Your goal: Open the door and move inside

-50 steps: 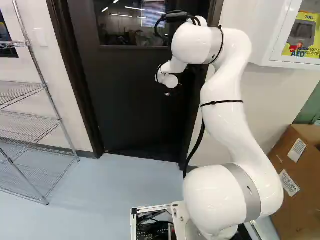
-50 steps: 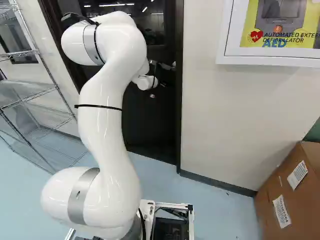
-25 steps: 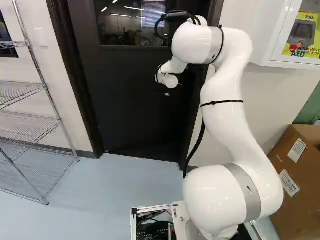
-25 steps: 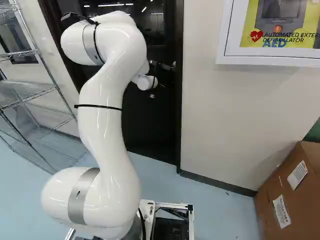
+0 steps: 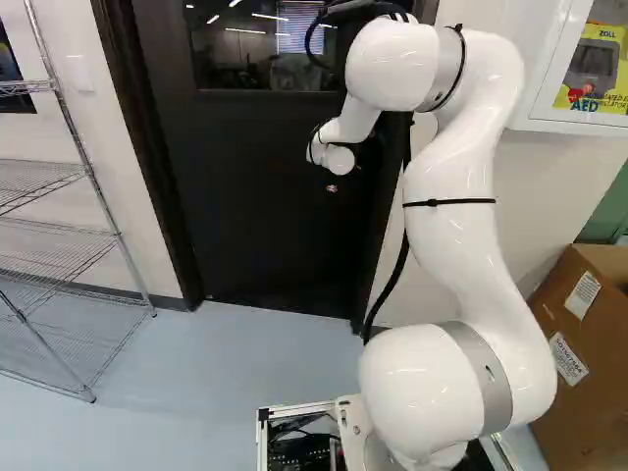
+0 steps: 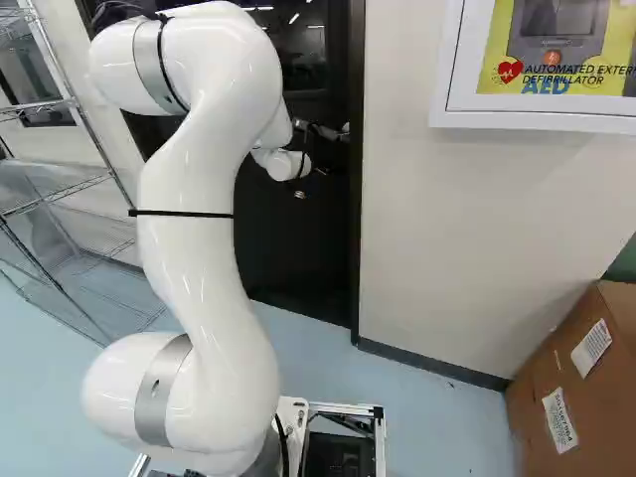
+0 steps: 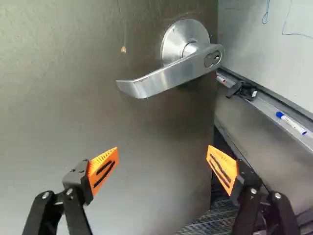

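Observation:
The dark door with its window stands ahead of the arm. Small and partly hidden by the wrist, my gripper hangs in front of the door's handle side. In the wrist view the gripper has its orange-padded fingers wide apart with nothing between them. Ahead of them, the silver lever handle sticks out from the door face, untouched. Past the door's free edge a room shows in the wrist view, so the door stands ajar. The handle shows faintly beside the wrist in the right base view.
Beyond the door edge are a whiteboard and its tray with a marker. A wire shelf stands left of the door. To the right are the wall, a defibrillator cabinet and a cardboard box.
The arm's upper links have swung back toward the base, while the wrist has shifted only slightly. The base has not moved, and the door shows no clear shift.

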Available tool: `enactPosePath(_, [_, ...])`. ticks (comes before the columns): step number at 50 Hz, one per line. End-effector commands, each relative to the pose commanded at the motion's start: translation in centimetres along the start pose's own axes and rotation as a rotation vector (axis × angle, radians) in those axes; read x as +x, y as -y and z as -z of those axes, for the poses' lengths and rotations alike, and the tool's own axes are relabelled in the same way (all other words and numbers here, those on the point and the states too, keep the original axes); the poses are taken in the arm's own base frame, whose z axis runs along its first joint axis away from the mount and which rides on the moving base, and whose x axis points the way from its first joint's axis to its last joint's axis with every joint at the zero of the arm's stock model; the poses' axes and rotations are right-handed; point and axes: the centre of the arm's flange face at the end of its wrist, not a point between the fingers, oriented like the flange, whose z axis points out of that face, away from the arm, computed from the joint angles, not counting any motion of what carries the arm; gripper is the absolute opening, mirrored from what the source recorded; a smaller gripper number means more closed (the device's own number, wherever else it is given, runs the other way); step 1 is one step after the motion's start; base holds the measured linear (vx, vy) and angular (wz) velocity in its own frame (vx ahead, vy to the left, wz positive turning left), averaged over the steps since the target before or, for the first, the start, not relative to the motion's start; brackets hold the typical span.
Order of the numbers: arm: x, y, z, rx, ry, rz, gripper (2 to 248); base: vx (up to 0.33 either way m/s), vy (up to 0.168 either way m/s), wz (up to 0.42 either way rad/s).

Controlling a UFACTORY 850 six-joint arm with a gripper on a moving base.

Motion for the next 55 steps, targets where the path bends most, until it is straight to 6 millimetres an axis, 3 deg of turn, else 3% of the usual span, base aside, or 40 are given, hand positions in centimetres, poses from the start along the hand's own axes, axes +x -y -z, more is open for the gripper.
enactPosePath(55, [-0.6,-0.4,11.3,0.162,-0.052,0.177,247,0.000,0.000,0.000])
